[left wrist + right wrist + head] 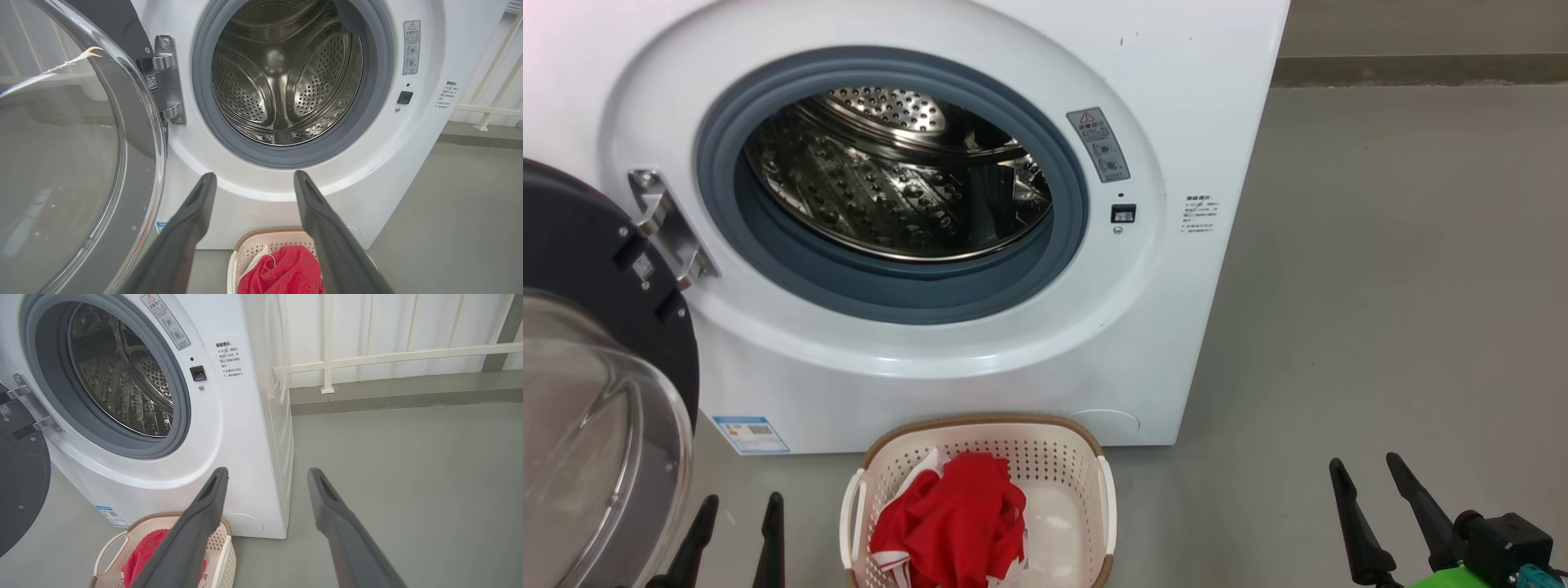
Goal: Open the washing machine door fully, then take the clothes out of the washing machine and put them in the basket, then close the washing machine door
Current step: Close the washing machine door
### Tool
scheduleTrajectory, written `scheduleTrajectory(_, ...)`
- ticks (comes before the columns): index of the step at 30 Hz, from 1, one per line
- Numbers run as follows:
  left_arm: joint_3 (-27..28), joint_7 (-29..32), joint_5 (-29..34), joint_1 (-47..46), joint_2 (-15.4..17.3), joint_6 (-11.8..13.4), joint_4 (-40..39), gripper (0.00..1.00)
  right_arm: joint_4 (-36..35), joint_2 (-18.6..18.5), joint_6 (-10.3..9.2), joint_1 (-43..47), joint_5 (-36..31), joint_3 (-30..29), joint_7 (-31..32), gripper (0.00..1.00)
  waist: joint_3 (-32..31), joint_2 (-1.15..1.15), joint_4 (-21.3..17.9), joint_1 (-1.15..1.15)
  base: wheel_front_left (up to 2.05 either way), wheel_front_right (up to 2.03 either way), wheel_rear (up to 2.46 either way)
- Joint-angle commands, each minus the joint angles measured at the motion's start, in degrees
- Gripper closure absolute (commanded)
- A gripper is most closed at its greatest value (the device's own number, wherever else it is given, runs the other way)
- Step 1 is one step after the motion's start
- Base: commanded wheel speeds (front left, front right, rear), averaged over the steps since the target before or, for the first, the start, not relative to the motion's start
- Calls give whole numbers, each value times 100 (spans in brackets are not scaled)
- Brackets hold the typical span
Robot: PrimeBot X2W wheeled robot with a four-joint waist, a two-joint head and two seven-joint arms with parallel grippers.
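The clothes point(952, 523) lay in the basket point(980, 423), parked at the foot of the washing machine point(1192, 98) for short drops. Left gripper point(742, 500) and right gripper point(1364, 462) hung spread, empty.

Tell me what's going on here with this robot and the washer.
This is a laundry unloading job, nearly done. The washing machine door stands swung open to the left of the washing machine, and the steel drum looks empty. The clothes, red with some white showing, lie in the basket on the floor in front. The robot's left gripper and right gripper are both open, holding nothing, either side of the basket. Only closing the door seems left.
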Motion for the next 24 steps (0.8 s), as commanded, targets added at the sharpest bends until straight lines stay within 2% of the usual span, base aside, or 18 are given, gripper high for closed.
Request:
scheduleTrajectory(1,199,-52,58,-24,58,-31,-153,0,-152,-125,35,-65,26,97,-37,0,0,0,9,0,-101,101,0)
scheduleTrajectory(14,137,-52,47,20,22,-31,-268,0,-152,-131,35,-78,13,101,-37,0,67,0,44,0,-129,129,0)
scheduleTrajectory(24,116,-52,-22,-12,13,-31,-298,0,-153,-133,35,-108,3,101,-37,0,128,0,62,0,-21,21,0)
